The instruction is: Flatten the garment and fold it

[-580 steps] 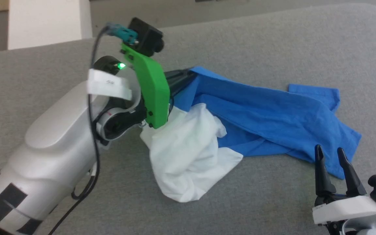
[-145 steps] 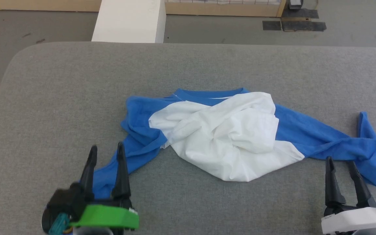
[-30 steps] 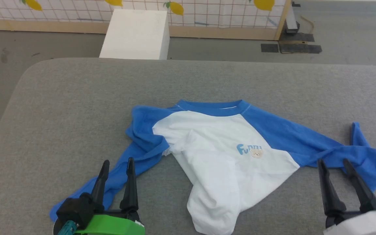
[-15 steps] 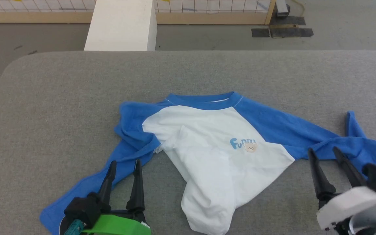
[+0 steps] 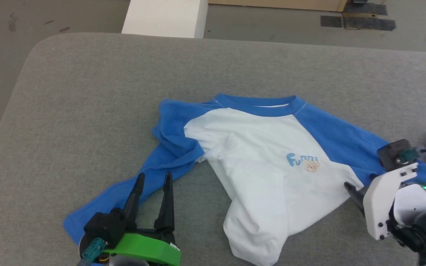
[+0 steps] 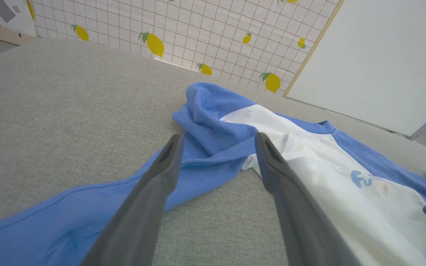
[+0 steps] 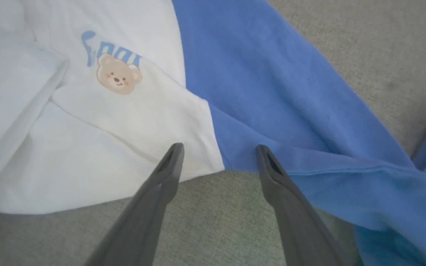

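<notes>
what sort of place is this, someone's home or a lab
Probably a robot test space, not a home: a grey padded work surface, a bare floor with a white box, and a lemon-print grid partition.

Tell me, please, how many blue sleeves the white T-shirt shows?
2: one soft blue sleeve trails toward the left pincer; the other runs right, partly behind the right arm.

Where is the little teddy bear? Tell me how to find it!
Look at the big grey table, where a white shirt with blue sleeves lies. On the shirt's white chest, toward the robot's right, a tiny bear face sits just below some blue letters. It is the one tan, round-eared spot among all the white and blue.
</notes>
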Motion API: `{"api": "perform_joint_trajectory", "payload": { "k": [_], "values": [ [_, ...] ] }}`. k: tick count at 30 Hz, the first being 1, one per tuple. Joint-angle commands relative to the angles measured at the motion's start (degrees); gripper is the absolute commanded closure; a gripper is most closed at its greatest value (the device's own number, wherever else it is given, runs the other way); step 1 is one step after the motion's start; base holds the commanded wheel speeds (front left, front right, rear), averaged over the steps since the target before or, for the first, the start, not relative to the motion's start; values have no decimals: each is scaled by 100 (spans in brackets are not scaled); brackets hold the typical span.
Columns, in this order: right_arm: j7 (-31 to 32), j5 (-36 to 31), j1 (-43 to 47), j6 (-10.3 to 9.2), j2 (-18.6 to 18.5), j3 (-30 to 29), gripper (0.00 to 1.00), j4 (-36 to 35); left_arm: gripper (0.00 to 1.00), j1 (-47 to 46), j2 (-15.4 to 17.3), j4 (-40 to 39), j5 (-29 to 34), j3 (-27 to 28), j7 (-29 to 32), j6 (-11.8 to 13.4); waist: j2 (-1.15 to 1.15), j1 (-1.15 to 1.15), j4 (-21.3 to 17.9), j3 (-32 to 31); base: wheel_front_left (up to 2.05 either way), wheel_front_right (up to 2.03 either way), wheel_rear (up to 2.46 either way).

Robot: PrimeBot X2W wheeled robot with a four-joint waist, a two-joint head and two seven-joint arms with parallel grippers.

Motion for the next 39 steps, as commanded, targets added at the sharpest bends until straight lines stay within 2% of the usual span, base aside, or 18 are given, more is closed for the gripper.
{"api": "perform_joint_trajectory", "payload": {
  "k": [1, 4, 5, 6, 7, 8, 14, 23, 26, 27, 28, 29, 34, 39],
  "values": [
    [97, 8, -133, -8, -7, 115, 0, 173, 0, -110, -15, 18, -81, -13, -22, 1, 0, 0, 212, 107, 0, 0, 0],
    [314, 22, -257, -8, -41, 309, 0, 598, 0, -144, -15, 20, -113, -41, -22, 16, 0, 0, 354, 135, 0, 0, 0],
    [362, 27, -283, -8, -44, 360, 20, 687, 0, -146, -15, 18, -119, -41, -22, 19, 0, 0, 383, 144, 0, 0, 0],
    [377, 38, -323, -8, -39, 409, 73, 757, 0, -142, -15, 17, -120, -31, -22, 22, 0, 0, 399, 148, 0, 0, 0],
    [344, 42, -356, -8, -26, 412, 97, 789, 0, -138, -15, 16, -120, -22, -22, 22, 0, 0, 405, 152, 0, 0, 0],
    [312, 33, -392, -8, -33, 427, 100, 824, 0, -132, -15, 16, -119, -9, -22, 22, 0, 0, 407, 154, 0, 0, 0],
    [26, 162, -407, -8, 4, 93, 100, 710, 0, -51, -15, -7, -113, 98, -22, 67, 0, 0, 189, 70, 0, 0, 0],
    [-39, 176, 700, -8, -62, -1434, 100, 118, 0, -64, -15, 1, -127, 65, -22, 63, 0, 0, -148, 54, 0, 0, 0],
    [-204, 57, 977, -8, -5, -1700, 100, 30, 0, -50, -15, 29, -101, 104, -22, 52, 0, 0, -239, 49, 0, 0, 0],
    [-307, 36, 1013, -8, 53, -1747, 70, 27, 0, -49, -15, 46, -79, 119, -22, 37, 0, 0, -271, 43, 0, 0, 0],
    [-404, 37, 1009, -8, 125, -1769, 55, 24, 0, -48, -15, 55, -66, 136, -22, 29, 0, 0, -298, 30, 0, 0, 0],
    [-509, 46, 981, -8, 215, -1774, 0, 12, 0, -51, -15, 61, -58, 152, -22, 20, 0, 0, -322, 15, 0, 0, 0],
    [-533, 345, 647, -8, 477, -1424, 0, -467, 0, -48, -15, 82, -21, 197, -22, -7, 0, 0, -405, -86, 0, 0, 0],
    [-12, 777, 188, -8, 481, -998, 0, -1439, 0, -42, -15, 113, -85, 140, -22, -16, 0, 0, -357, -180, 0, 0, 0]
  ]
}}
